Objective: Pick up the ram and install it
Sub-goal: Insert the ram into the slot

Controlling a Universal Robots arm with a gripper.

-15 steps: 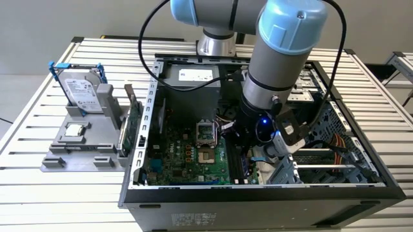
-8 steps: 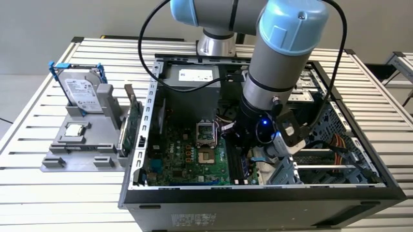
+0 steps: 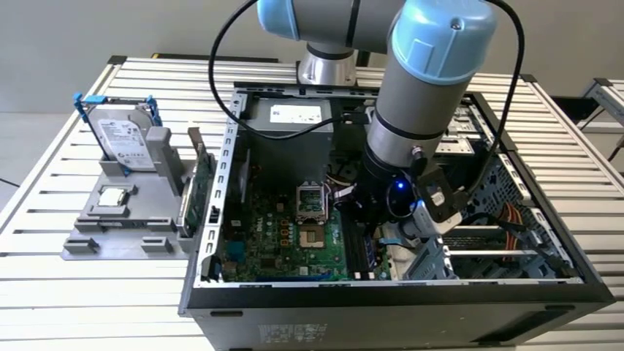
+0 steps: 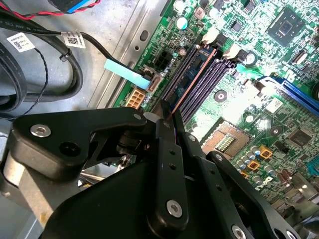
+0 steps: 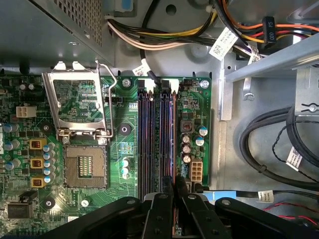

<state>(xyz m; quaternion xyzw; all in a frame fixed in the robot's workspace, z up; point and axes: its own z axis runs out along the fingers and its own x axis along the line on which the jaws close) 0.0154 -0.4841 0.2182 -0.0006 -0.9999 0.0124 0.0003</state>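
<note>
My pincer (image 4: 167, 117) lowered inside open computer case (image 3: 390, 292), fingers (image 5: 180, 191) closed on ram (image 4: 192, 79), gripping its middle. Ram stands edge-on in memory slot (image 5: 164, 139) on green motherboard (image 5: 124, 149), beside empty processor socket (image 5: 84, 167).

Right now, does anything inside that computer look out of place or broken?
Nothing looks broken. The tool is shut on the memory stick, which stands edge-on along the memory slots. The processor socket sits empty with its metal cover flipped up, which suits a half-assembled machine.
</note>
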